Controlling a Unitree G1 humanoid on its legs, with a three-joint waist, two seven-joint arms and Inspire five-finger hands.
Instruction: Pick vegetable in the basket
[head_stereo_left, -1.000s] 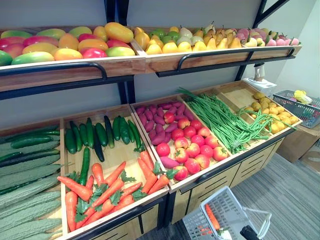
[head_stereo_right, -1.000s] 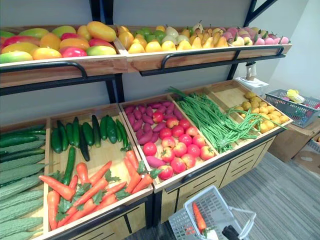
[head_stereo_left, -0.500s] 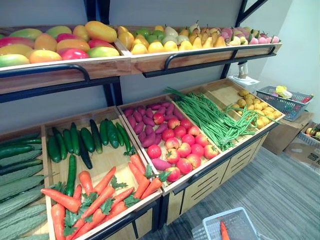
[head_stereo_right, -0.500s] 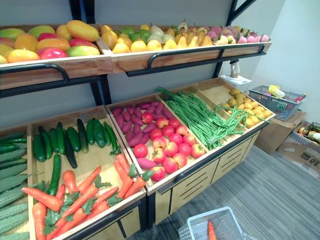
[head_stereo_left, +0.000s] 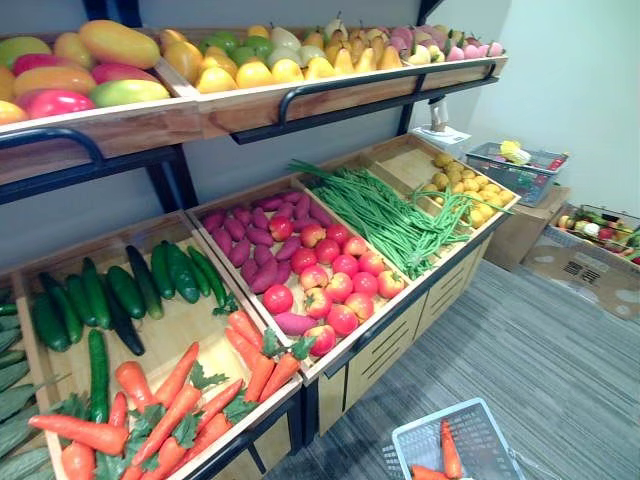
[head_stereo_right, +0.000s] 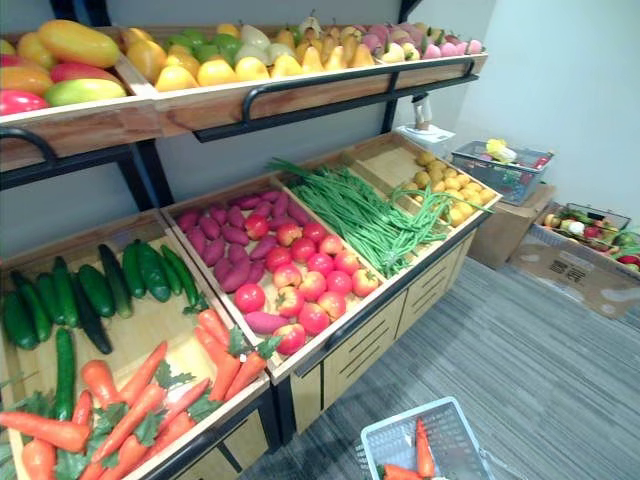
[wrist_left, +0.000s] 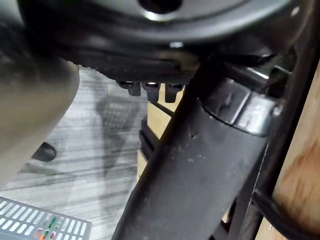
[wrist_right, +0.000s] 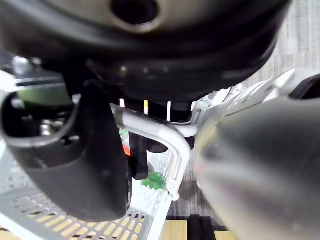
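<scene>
- The right robot hand has its fingers curled under the white handle of the basket. It is clamped on the handle and carries the basket low over the grey floor.
- Straight below that hand, inside the basket, lie two carrots. A green leaf and a strip of orange show just past the fingers in the right wrist view.
- The left robot hand hangs just beside a black post. Only short fingertips show past its palm, so whether they are apart or together cannot be told. Nothing is seen in it.
- Up and to the left of the carried basket, the loose carrots lie heaped in a wooden bin. They are the shelf vegetable nearest the free left hand.
- A carrot looks light, stiff and smooth, tapering to a point, with a soft leafy top that would likely give way under a grip. The thick orange middle is probably the safest place to close on. The surface may be slick, so a wrap of the fingers should hold better than a fingertip pinch. Neighbours lie crossed over one another, so one on top of the heap should lift away most cleanly.
- Farther from the hands, behind the carrots, are dark cucumbers. Off towards the right hand's side is a long sheaf of green beans.
</scene>
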